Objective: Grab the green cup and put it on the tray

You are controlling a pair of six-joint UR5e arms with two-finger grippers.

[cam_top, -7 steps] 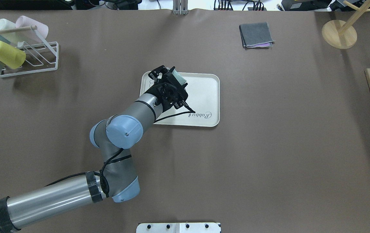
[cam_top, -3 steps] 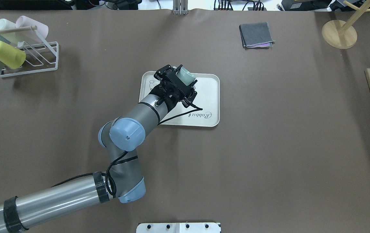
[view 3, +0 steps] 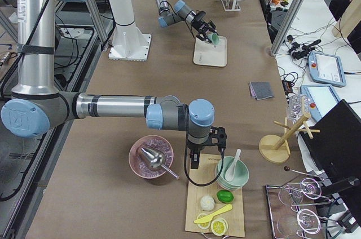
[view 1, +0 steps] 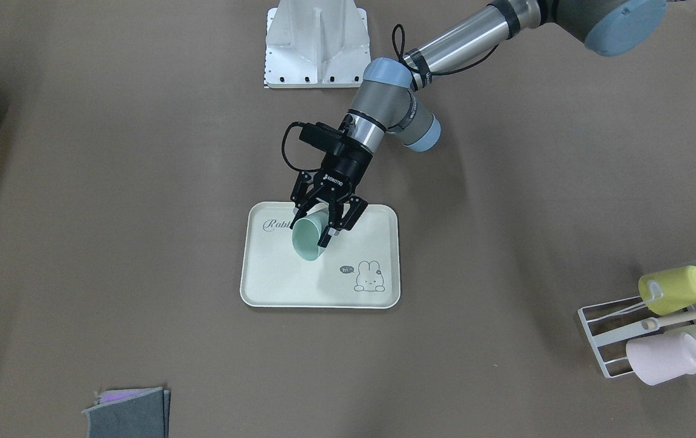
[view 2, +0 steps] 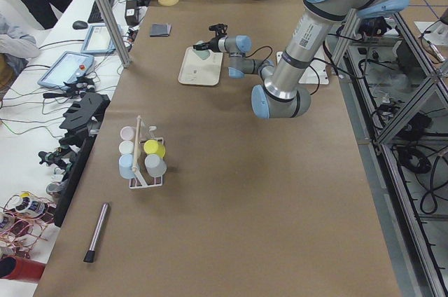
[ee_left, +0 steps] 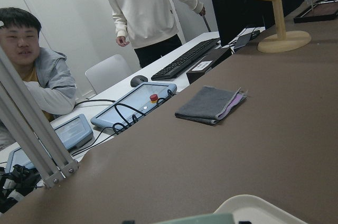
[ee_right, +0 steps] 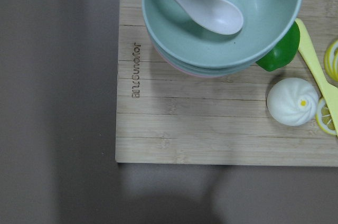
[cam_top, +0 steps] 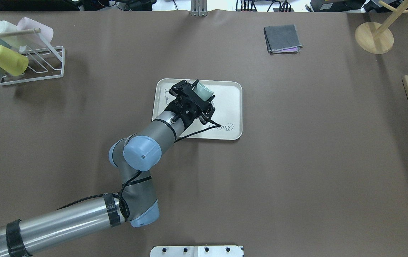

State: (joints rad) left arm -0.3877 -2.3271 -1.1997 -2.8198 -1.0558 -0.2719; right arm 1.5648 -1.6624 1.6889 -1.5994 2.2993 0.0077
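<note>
Holding the small teal-green plastic cup (view 1: pixel 308 241) tilted over the cream-white rectangular plastic tray (view 1: pixel 272 281) between the clamped fingers of the black left gripper (view 1: pixel 315 227); released at this angle, could topple and roll off.

Overhead camera looks down, robot base (cam_top: pixel 197 251) at 6 o'clock, front camera faces opposite, base at 12, both centre the tray (cam_top: pixel 229 103)
</note>
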